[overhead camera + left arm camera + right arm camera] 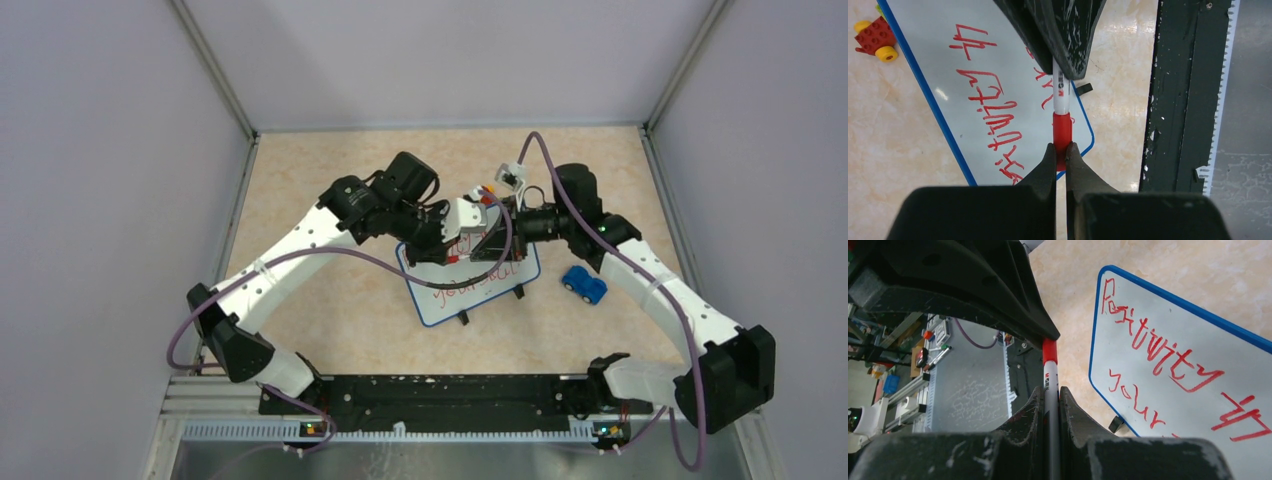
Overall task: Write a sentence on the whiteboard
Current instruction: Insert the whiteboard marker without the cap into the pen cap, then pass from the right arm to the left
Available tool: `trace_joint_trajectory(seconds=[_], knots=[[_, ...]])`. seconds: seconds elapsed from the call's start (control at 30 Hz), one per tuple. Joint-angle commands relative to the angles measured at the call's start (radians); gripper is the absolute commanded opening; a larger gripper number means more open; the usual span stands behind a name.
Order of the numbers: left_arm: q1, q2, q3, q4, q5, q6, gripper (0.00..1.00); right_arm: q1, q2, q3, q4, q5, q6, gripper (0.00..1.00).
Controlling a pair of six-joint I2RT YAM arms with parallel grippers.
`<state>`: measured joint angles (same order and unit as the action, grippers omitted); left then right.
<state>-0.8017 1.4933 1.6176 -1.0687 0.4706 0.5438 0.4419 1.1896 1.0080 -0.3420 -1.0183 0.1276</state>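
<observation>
Both claws are pinched tight on 1 marker [1049,371]: left gripper [1061,152] on the red cap [1062,127], right gripper [1051,391] on the white barrel [1061,100], nose to nose along its axis. Beneath them the whiteboard [1178,301] carries the sentence [1158,347]. Capping looks done, straight along that line.

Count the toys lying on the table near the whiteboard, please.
2: a blue toy car right of the whiteboard, and a red-and-yellow brick toy beyond its far edge. The arms may hide others.

One whiteboard [1198,335], two written lines [1158,347], one marker [1061,97] (red-capped), one blue car [584,285], perhaps one brick toy [874,37].
</observation>
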Motion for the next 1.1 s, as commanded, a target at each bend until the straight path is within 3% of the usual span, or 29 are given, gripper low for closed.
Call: trace_joint_trajectory(seconds=[0.0,0.33,0.57,0.63,0.73,0.83,0.97,1.07], knots=[[-0.010,0.020,0.081,0.039,-0.014,-0.016,0.00,0.026,0.009,-0.006,0.100,-0.020,0.042,0.00],[-0.024,0.053,0.129,0.110,-0.053,-0.065,0.00,0.064,0.044,-0.043,0.217,-0.050,0.115,0.00],[-0.019,0.040,0.176,0.116,-0.133,-0.090,0.27,0.032,0.047,-0.042,0.316,-0.052,0.186,0.00],[-0.013,0.027,0.189,0.114,-0.129,-0.097,0.39,0.020,0.052,-0.039,0.347,-0.057,0.212,0.00],[0.046,0.007,0.220,0.122,-0.034,-0.141,0.59,0.009,0.058,-0.034,0.399,-0.060,0.245,0.00],[0.200,-0.019,0.232,0.144,0.202,-0.214,0.72,-0.005,0.061,-0.026,0.446,-0.072,0.284,0.00],[0.386,-0.067,0.141,0.205,0.450,-0.329,0.74,-0.031,0.048,-0.017,0.506,-0.087,0.332,0.00],[0.464,-0.134,0.000,0.305,0.590,-0.445,0.74,-0.040,0.041,-0.013,0.553,-0.100,0.372,0.00]])
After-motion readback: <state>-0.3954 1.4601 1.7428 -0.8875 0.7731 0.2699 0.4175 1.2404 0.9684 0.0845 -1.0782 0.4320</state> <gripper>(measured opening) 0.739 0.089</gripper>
